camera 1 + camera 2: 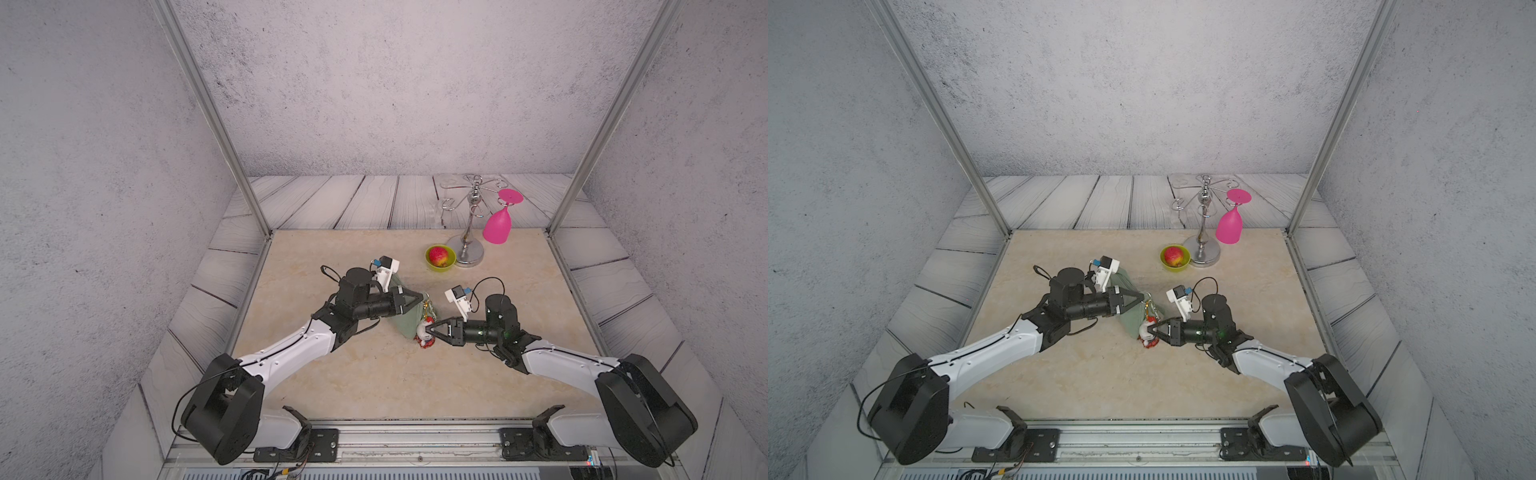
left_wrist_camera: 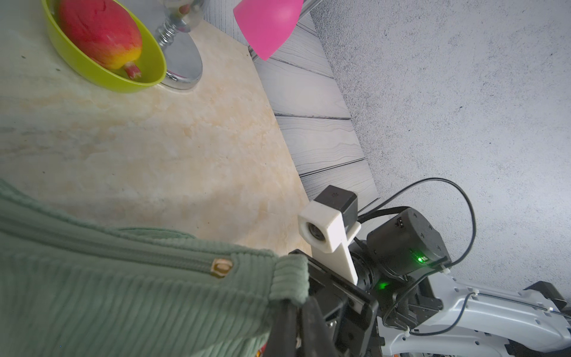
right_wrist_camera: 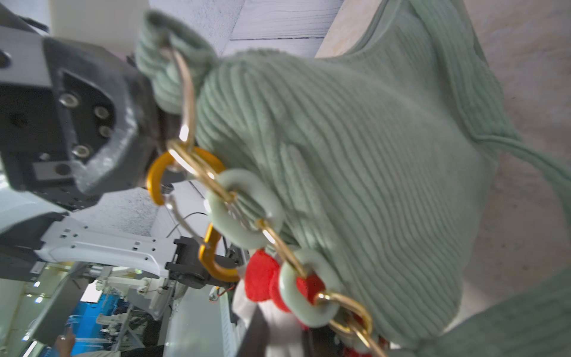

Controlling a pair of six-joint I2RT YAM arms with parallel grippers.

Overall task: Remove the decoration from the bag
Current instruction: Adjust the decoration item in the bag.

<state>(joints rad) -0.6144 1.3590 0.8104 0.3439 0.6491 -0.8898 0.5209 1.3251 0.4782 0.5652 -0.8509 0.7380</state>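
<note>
on the middle of the surface (image 1: 374,374), the left tool (image 1: 422,296) is pressed together on the fabric loop at the ring end of the green bag (image 1: 409,322), which sags below it. just nearer, the right tool (image 1: 429,329) pinches the white and red doll charm (image 1: 422,332), which lies against the bag's near end. its gold clasp (image 3: 157,179) sits at the bag's ring. a green bowl (image 1: 440,268) holding a fruit (image 1: 439,255) stands farther right.

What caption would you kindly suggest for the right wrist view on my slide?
Ribbed green bag with its gold-and-jade chain, an orange carabiner and the red-and-white decoration clustered at one end.
</note>
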